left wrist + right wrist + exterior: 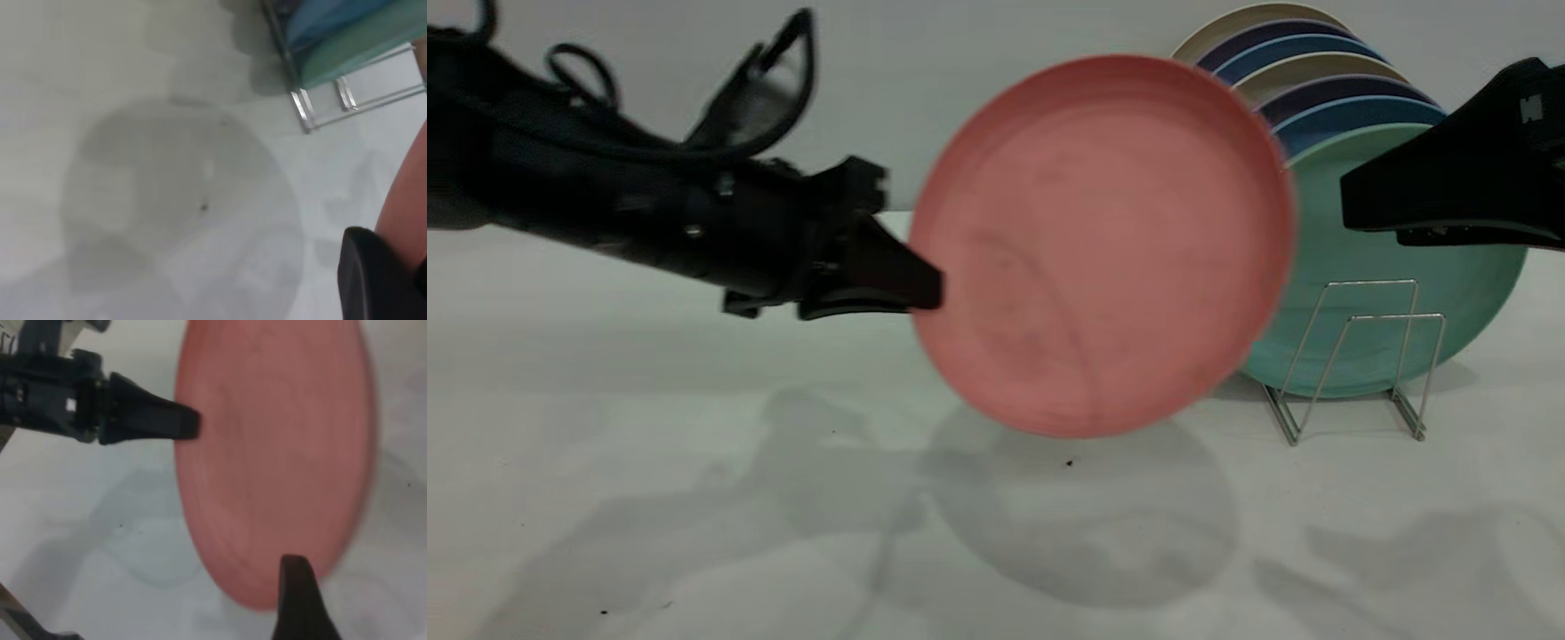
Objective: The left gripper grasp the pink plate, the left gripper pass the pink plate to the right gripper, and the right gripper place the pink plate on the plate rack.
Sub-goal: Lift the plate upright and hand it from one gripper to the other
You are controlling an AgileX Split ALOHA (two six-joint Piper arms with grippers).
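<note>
Pink plate [1103,244] held upright in the air above the middle of the desk [649,498], face toward the exterior camera, its round shadow lying on the desk beneath. Left gripper [925,286] reaching in from the left side, fingers clamped on the plate's left rim; in the right wrist view the same fingers [157,420] seen pinching the rim edge. Right gripper [1352,200] hanging in the air at the right side, just beside the plate's right edge and apart from it, in front of the mint-green plate [1405,293]; its fingers are apart, with only one finger [300,600] showing in its own wrist view, close to the plate's rim. Plate rack [1356,360] standing toward the desk's far right, its front wire loops bare, the mint-green plate leaning upright just behind them, with a row of blue, purple and beige plates [1307,67] stacked upright behind that one.
</note>
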